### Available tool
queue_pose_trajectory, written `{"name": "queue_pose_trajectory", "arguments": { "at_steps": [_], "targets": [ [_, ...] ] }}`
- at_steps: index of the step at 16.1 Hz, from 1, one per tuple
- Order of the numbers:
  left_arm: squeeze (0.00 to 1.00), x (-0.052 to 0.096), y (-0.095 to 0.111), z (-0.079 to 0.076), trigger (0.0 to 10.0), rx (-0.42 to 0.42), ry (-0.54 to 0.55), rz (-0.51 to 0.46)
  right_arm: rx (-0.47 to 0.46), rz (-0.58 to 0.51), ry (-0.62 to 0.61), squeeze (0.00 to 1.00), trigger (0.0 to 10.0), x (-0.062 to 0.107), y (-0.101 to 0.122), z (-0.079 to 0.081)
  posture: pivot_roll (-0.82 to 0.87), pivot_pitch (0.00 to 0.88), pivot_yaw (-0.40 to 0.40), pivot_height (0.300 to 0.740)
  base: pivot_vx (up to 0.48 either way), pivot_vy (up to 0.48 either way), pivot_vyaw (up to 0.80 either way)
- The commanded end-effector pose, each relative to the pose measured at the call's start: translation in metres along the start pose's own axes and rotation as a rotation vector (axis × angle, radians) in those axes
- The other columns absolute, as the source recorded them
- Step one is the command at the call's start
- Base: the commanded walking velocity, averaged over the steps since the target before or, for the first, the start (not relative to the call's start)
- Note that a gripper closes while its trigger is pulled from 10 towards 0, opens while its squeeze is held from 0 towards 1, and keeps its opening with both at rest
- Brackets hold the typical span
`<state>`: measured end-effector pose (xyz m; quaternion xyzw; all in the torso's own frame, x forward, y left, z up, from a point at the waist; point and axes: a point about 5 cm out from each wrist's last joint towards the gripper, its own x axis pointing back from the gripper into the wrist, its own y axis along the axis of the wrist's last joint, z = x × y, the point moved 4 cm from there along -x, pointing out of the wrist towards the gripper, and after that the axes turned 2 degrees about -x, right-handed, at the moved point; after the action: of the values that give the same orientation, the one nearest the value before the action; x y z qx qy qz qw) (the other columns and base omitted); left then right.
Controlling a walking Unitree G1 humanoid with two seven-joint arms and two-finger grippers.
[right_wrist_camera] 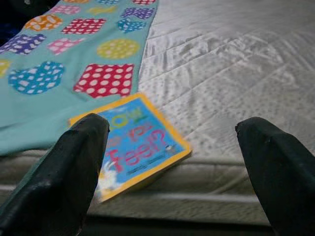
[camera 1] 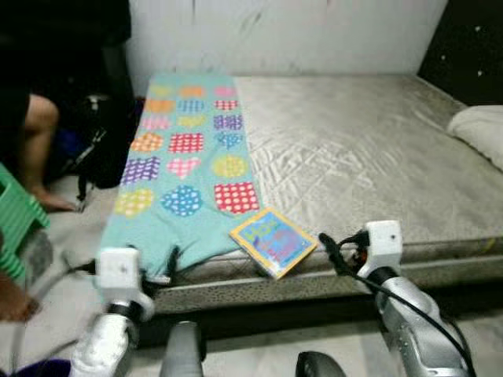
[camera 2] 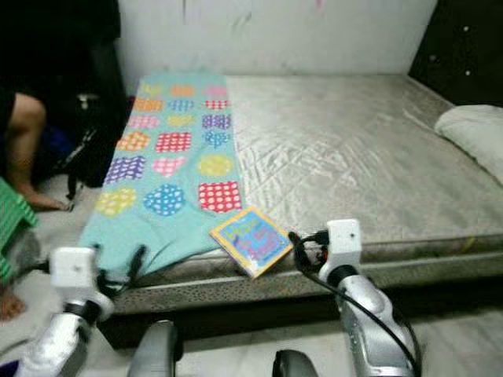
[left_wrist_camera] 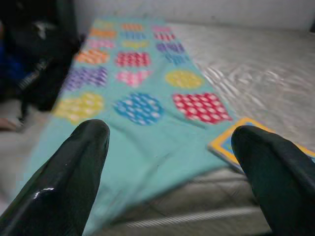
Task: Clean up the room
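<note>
Right wrist view: right gripper (right_wrist_camera: 170,172) spread open, picture book (right_wrist_camera: 138,145) at mattress (camera 1: 369,149) edge just ahead, nearer than left gripper (left_wrist_camera: 172,172), also open.

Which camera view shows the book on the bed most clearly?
The right wrist view: the book lies large between the open right claw fingers, its blue cover and yellow border plain. Both eye views show it whole but small, at the mattress edge. The left wrist view catches a blurred corner.

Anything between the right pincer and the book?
Nothing. In the right wrist view the open right pincer faces the book at the mattress edge, with the blanket on its left and bare mattress on its right.
</note>
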<state>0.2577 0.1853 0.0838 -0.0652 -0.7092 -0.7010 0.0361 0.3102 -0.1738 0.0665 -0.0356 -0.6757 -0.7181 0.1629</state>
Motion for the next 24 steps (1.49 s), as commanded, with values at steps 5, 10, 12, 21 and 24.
{"name": "queue_pose_trajectory", "arguments": {
  "at_steps": [5, 10, 12, 21, 24],
  "targets": [
    [0.0, -0.004, 0.014, -0.01, 10.0, 0.002, -0.05, -0.06, 0.02, -0.028, -0.004, 0.0, 10.0, 0.0, 0.006, -0.005, -0.08, 0.009, -0.041, 0.625, 0.0, 0.0, 0.0],
    [0.0, -0.004, 0.016, -0.013, 10.0, 0.008, -0.07, -0.07, 0.053, -0.035, 0.028, 0.0, 10.0, -0.001, 0.007, 0.001, -0.08, 0.005, -0.043, 0.625, 0.097, 0.0, 0.0],
    [0.0, -0.004, 0.016, -0.015, 10.0, 0.014, -0.078, -0.072, 0.056, -0.036, 0.039, 0.0, 10.0, -0.002, 0.007, 0.002, -0.08, 0.003, -0.045, 0.625, 0.263, 0.0, 0.0],
    [0.0, -0.004, 0.013, -0.014, 10.0, 0.007, -0.072, -0.06, 0.046, -0.044, 0.056, 0.0, 10.0, -0.001, 0.006, 0.005, -0.09, 0.011, -0.042, 0.625, 0.212, 0.0, 0.0],
    [0.0, -0.006, 0.012, -0.012, 10.0, 0.001, -0.052, -0.05, 0.063, -0.052, 0.066, 0.0, 10.0, 0.0, 0.006, 0.006, -0.08, 0.013, -0.042, 0.625, 0.0, 0.0, 0.0]
  ]
}}
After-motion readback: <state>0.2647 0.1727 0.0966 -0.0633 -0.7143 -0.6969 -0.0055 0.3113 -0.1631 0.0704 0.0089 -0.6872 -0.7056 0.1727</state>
